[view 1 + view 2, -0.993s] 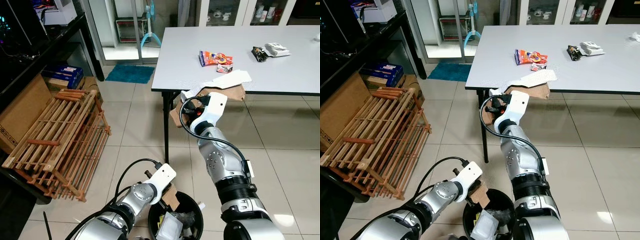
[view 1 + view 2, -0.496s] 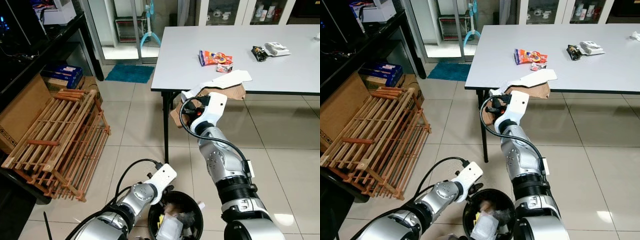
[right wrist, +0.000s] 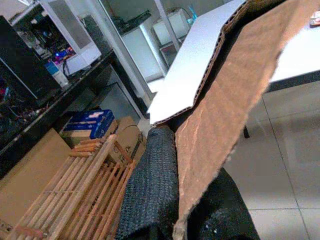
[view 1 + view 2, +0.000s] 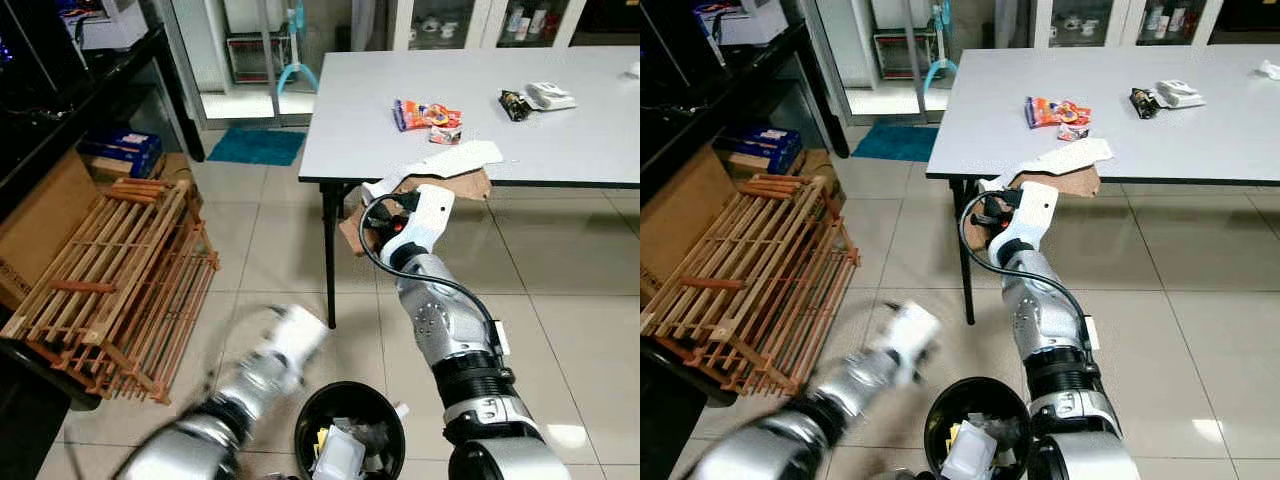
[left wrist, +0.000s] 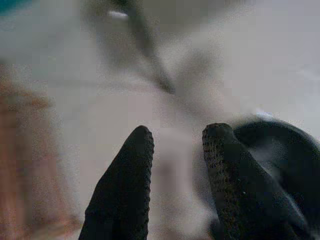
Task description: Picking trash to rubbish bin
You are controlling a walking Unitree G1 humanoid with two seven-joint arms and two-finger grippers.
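Tiled floor w/ a white table [image 4: 560, 110] at the far right and a wooden rack [image 4: 110, 280] on the left. Right gripper [image 3: 185, 210] is clamped on a cardboard piece [image 4: 440, 175], held up near the table edge. Left gripper [image 5: 177, 145], fingers apart & holding nothing, is blurred, just left of the black bin [image 4: 350, 400] w/ trash inside.
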